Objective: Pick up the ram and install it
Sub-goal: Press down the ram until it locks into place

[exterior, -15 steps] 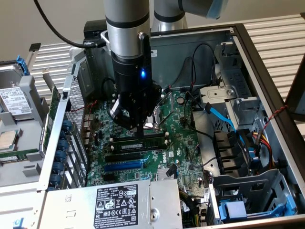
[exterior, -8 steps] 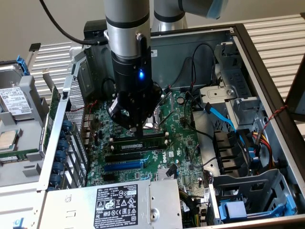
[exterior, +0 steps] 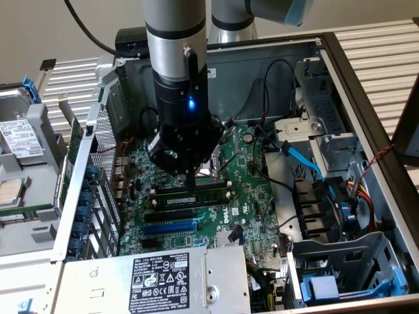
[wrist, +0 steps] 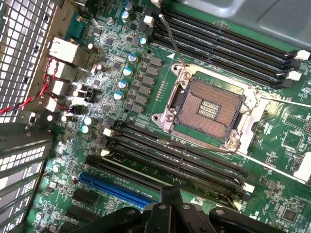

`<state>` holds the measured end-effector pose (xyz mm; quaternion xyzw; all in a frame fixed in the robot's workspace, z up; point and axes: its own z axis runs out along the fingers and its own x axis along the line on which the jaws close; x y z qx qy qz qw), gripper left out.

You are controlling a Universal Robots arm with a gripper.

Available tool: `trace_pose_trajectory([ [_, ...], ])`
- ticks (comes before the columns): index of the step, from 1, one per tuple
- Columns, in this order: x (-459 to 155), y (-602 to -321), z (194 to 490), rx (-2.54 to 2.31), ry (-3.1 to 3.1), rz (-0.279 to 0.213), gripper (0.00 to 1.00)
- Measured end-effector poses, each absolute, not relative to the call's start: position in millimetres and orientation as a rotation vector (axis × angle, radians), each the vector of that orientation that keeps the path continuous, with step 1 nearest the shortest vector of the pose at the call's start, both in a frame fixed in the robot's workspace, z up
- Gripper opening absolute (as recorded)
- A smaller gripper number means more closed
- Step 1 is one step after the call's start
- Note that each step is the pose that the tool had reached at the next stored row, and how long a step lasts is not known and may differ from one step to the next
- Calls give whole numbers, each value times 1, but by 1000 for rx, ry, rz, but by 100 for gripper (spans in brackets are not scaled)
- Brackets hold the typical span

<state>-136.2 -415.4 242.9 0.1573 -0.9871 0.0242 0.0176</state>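
The pincer (exterior: 190, 180) is hanging low inside the open computer case (exterior: 353, 85), its tip reaching down just above the ram (exterior: 190, 194); whether its fingers are spread or pinching cannot be told. The ram, a long thin dark-green stick, is lying along a memory slot just on the near side of the CPU socket (wrist: 210, 108), seemingly already sitting in it. To seat it well, I judge the push should be going straight down and evenly along the stick's length, so both end clips are latching. Farther from the socket, the black slots (wrist: 180, 162) are running in parallel, glossy ribbed plastic, with the blue slot (wrist: 114, 190) beyond them, all on the matte green motherboard (wrist: 155, 80).
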Motion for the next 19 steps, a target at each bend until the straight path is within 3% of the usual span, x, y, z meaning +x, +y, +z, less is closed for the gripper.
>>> trace_pose_trajectory([
  [19, -136, -415, 243, 203, -3134, 88, 11],
])
